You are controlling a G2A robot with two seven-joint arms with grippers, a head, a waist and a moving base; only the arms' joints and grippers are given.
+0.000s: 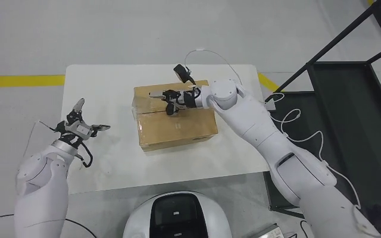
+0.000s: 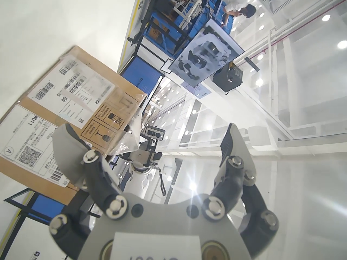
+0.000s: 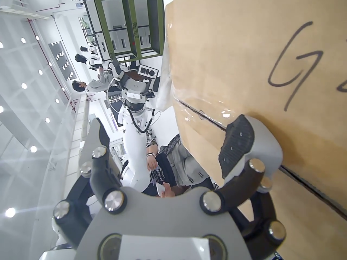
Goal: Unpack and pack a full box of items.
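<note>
A closed cardboard box (image 1: 178, 125) stands in the middle of the white table (image 1: 107, 166), its top flaps meeting in a taped seam. My right gripper (image 1: 164, 101) is open over the back left part of the box top. In the right wrist view the gripper (image 3: 168, 144) has one dark pad (image 3: 237, 144) against the box top (image 3: 244, 55) beside the seam, the other finger off past the box edge. My left gripper (image 1: 92, 117) hangs open and empty above the table, left of the box. In its wrist view, that gripper (image 2: 149, 147) faces the labelled box side (image 2: 67, 101).
Loose clear tape (image 2: 130, 133) sticks out at a box corner. A black metal rack (image 1: 339, 83) stands just off the table's right edge. A thin white cable (image 1: 211, 53) loops above the right wrist. Bare table lies in front of and left of the box.
</note>
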